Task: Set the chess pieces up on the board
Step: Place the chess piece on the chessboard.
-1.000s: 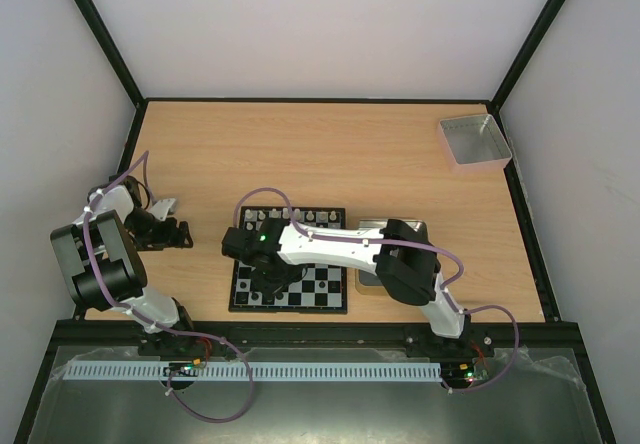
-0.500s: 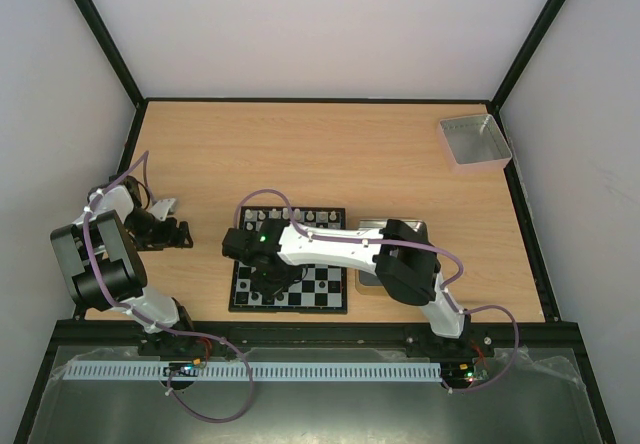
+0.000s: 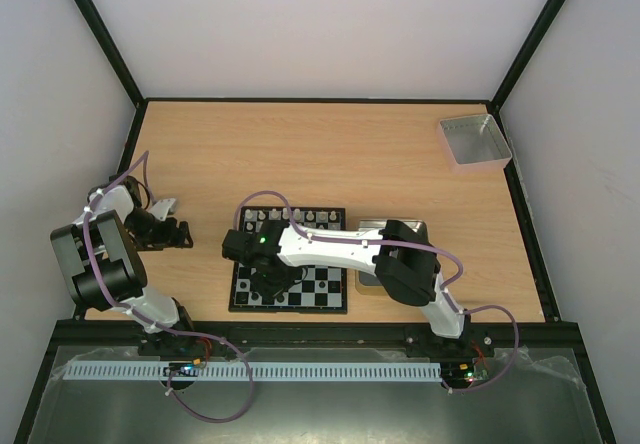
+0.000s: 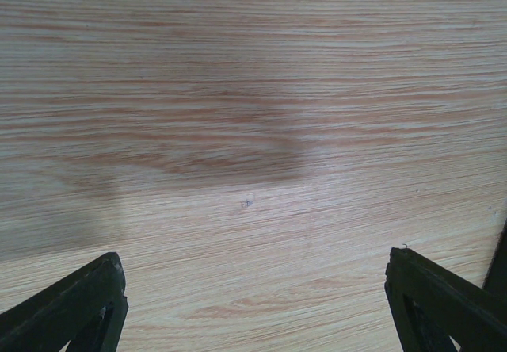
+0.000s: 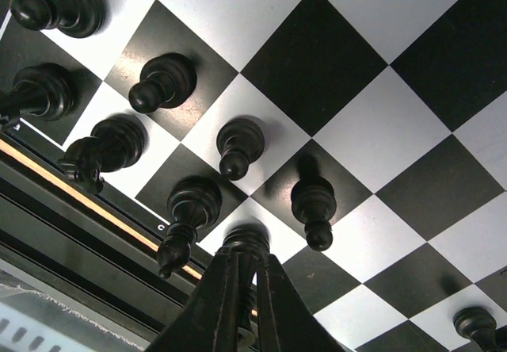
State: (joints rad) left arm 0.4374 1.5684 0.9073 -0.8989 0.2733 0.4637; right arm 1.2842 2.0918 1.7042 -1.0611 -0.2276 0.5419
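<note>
Right gripper [image 5: 246, 261]: jaws pinching a black chess piece [image 5: 245, 239] standing on the board [image 5: 317, 59]. Left gripper [image 4: 253, 261]: jaws spread wide over the wooden bench [image 4: 253, 90].

Twin white-and-black arms, purple-cabled.
Left arm [image 3: 100, 264] and right arm [image 3: 330, 249]: white links, bulky black joints, looping purple cables [image 3: 262, 191]; a green light [image 3: 262, 232] on the right one; matte black wedge fingers [image 5: 230, 304].

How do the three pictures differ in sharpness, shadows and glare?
Top external: even light, chess pieces too tiny to tell apart. Left wrist: soft grain on the table, a broad dim shadow, pale sheen to the right. Right wrist: crisp close-up, black pieces throwing soft shadows on the board.
</note>
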